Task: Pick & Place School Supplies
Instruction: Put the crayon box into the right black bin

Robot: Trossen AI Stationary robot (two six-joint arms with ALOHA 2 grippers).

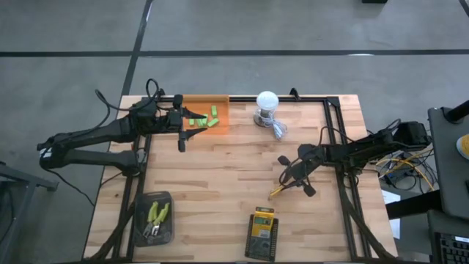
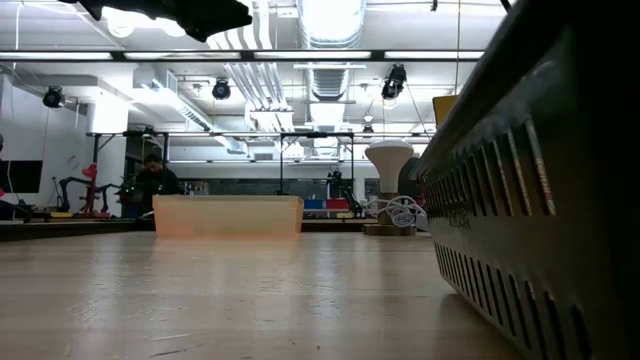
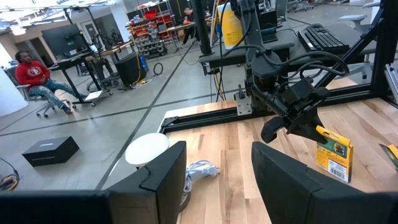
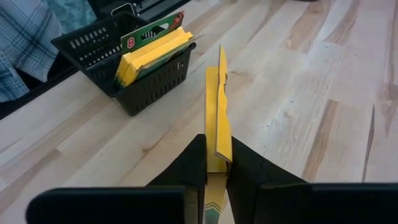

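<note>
Wooden counter [image 1: 220,169]: right tool [image 4: 216,163] is clenching a flat yellow cardboard crayon box [image 4: 216,112] edge-on; left tool [image 3: 217,180] is hanging parted, empty.

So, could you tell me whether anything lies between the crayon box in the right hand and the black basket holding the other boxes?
Nothing visible does. The right hand grips the crayon box on edge, and only bare table lies between it and the black basket, which already holds other boxes.
</note>
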